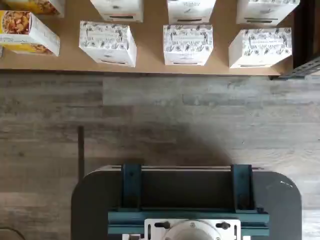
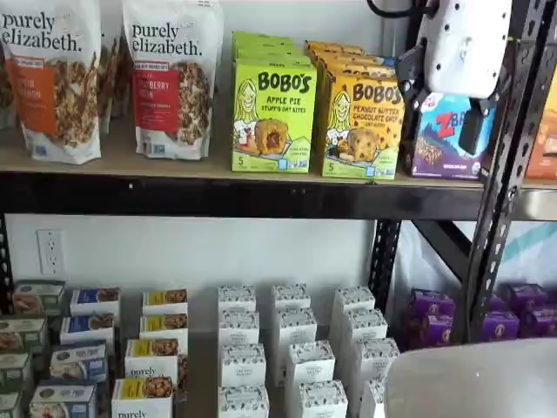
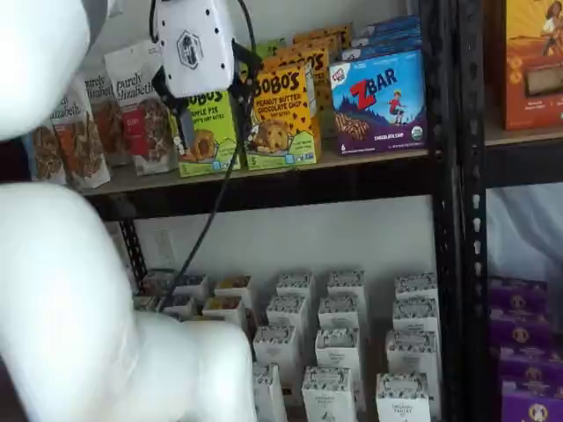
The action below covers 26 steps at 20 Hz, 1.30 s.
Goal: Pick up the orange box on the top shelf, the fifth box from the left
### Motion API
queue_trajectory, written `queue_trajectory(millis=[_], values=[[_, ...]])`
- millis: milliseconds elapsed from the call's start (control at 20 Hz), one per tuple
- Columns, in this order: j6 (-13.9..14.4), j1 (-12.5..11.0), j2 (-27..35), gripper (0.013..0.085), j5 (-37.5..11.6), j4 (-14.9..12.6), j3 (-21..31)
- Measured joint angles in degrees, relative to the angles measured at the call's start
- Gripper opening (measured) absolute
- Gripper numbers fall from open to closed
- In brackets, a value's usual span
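That yellow-orange cardboard Bobo's carton (image 2: 362, 124) at my gripper's (image 3: 211, 110) 3 o'clock looks light, stiff, slightly slick, so I'd pinch its side panels; can't tell my finger spread.

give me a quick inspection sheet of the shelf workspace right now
surface: the top shelf is a tan board with a black front beam, stocked in a row.
job's things: the orange box stands upright on it between the green Bobo's box and the Zbar box; untouched.
clutter: granola bags on the top shelf; small white boxes and purple boxes on the lower level.
grippers: the gripper hangs in front of the Bobo's boxes, holding nothing; a gap shows between its black fingers.
cables: a black cable hangs down from the gripper.
surroundings: white wall with an outlet; grey wood floor in the wrist view.
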Motion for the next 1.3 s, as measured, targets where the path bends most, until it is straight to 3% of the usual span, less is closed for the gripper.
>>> queue_trajectory(millis=[150,850,1300], values=[[1.0,1.9,-0.5,0.085,-0.9,-2.1,0.5],[3.0,4.5,1.7,0.085,-4.3,-4.0,-0.7],[5.6,6.7,8.8,0.085,-13.6,-4.0,-4.2]])
